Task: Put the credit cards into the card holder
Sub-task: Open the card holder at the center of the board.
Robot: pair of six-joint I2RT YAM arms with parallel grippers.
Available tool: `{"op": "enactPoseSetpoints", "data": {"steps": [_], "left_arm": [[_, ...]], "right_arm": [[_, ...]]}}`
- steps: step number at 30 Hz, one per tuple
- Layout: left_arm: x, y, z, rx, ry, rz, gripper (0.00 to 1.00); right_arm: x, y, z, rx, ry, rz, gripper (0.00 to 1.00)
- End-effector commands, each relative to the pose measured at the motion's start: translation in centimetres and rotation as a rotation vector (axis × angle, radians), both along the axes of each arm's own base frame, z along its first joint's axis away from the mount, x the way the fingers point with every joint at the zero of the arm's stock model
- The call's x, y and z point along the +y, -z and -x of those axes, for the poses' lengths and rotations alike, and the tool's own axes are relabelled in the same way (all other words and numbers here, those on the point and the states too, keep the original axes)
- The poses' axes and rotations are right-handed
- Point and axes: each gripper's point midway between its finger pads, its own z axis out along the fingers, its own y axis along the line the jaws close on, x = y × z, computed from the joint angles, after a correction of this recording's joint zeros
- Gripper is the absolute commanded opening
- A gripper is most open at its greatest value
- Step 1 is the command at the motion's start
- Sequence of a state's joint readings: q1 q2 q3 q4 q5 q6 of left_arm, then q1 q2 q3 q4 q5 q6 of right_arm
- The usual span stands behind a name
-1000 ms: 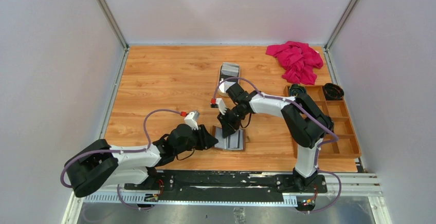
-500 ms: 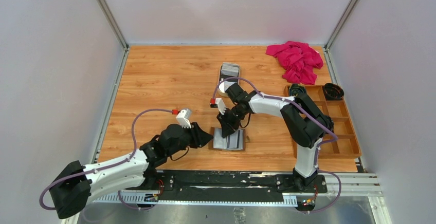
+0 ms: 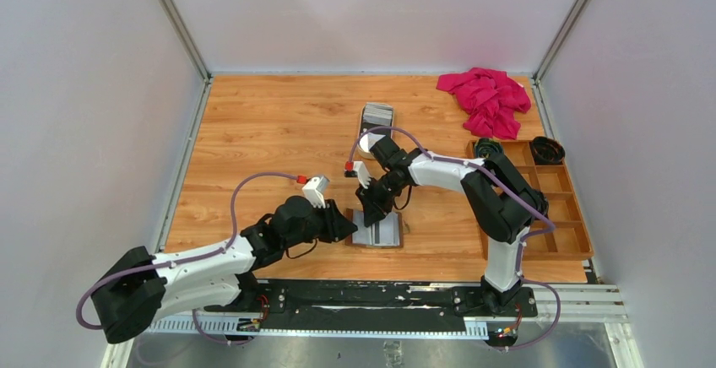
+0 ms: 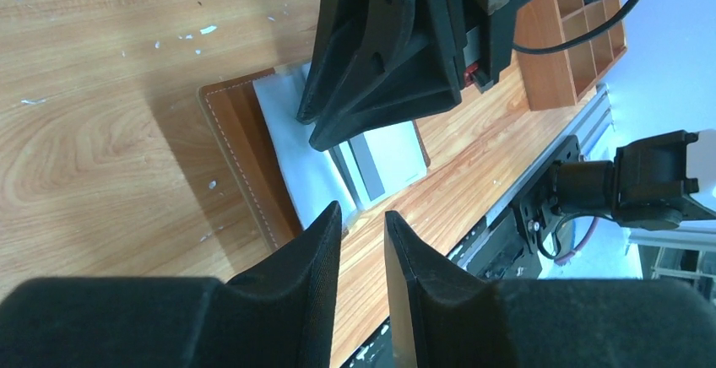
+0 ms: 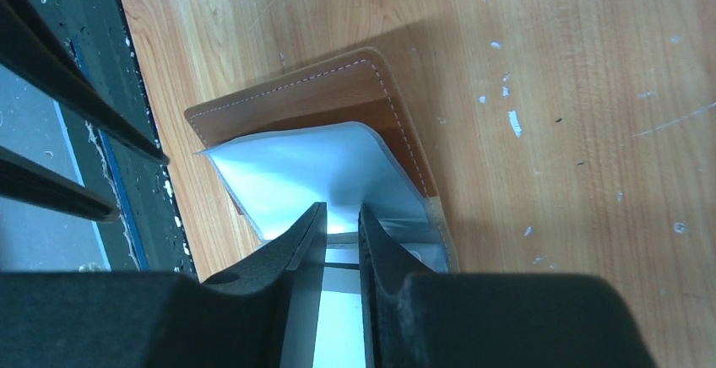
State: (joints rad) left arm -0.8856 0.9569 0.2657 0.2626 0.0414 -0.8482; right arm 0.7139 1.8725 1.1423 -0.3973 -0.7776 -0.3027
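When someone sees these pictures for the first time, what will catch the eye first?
At the near middle of the table, the right gripper pinches the pale inner pocket of the open brown card holder, and the left gripper hangs beside it, jaws slightly apart. The bright pink cloth in the far right corner also stands out.

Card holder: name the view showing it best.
Right wrist: the open card holder sits close up, stitching and pale pocket clear. Left wrist shows it partly behind the right gripper; top external, small, half covered.
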Motion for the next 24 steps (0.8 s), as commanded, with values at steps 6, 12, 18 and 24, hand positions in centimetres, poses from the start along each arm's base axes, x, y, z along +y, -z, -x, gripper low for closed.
{"op": "enactPoseSetpoints", "data": {"steps": [6,12,18,24], "left_arm": [[-1.5,-0.3,-0.2,-0.019,0.057,0.033,0.30],[-1.6,0.4,-0.3,-0.014,0.064,0.008,0.28],[-1.5,1.6,-0.4,0.002,0.060,-0.023,0.27],[-1.5,1.9,-0.5,0.003,0.060,-0.035,0.27]], "right_arm": [[0.5,-1.7,0.9,-0.004,-0.055,-0.037,0.25],[0.6,-2.3,1.0,-0.004,-0.066,-0.054,0.25],[0.6,-2.7,1.0,-0.004,-0.071,-0.068,0.25],[0.4,-2.9,1.0,0.002,-0.070,-0.077,0.25]]}}
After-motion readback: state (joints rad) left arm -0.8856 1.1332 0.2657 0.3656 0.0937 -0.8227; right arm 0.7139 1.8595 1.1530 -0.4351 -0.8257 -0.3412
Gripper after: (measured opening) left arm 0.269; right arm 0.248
